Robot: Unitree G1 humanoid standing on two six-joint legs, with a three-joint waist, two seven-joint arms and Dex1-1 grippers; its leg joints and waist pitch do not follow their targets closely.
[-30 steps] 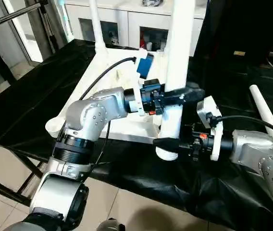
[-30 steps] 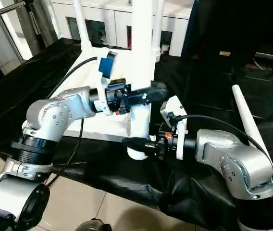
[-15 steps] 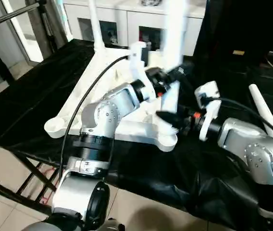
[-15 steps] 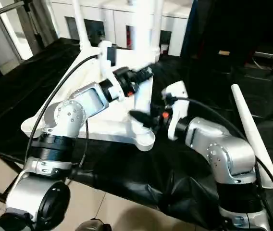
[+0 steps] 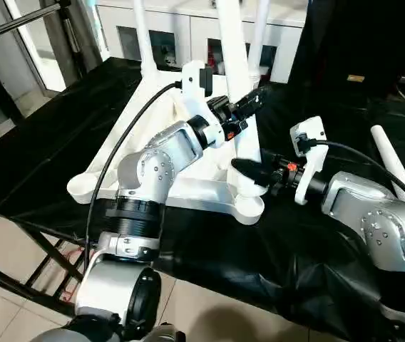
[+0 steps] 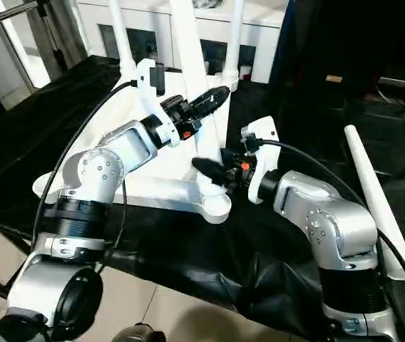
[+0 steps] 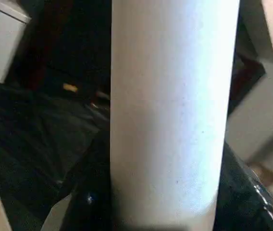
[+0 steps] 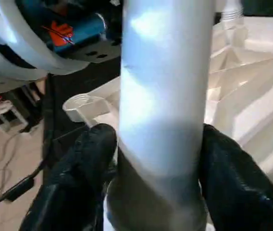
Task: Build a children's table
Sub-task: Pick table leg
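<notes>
— White plastic, upside down on black sheeting point(image 5: 60, 135): is that the table top point(image 5: 188, 191)?

— Yes; the children's table lies with its ribbed underside up on the black-covered surface, between the two silver arms; a near corner socket point(image 5: 249, 207) sits at the front edge, and another round socket point(image 5: 83, 187) shows at the far left corner.

— And the legs?

— Two thin legs already stand up at the far side, one point(image 5: 141, 39) on the left and one point(image 5: 259, 35) further right; a third leg point(image 5: 237, 78) rises tilted from near the front corner socket; a fourth, loose leg point(image 5: 395, 167) lies on the sheeting to the right, well apart from the top.

— Who holds the tilted one?

— Both grippers; the left gripper point(image 5: 249, 105) has its black fingers on either side of the tube higher up, and the wrist view there shows the white tube point(image 7: 170, 110) running straight up; the right gripper point(image 5: 251, 171) clasps the same leg lower down, just above the socket; its black fingers point(image 8: 91, 159) press the tube from both sides, with the ribbed underside just behind.

— Anything behind the table?

— White cabinet point(image 5: 181, 32) with glass doors along the back.
</notes>
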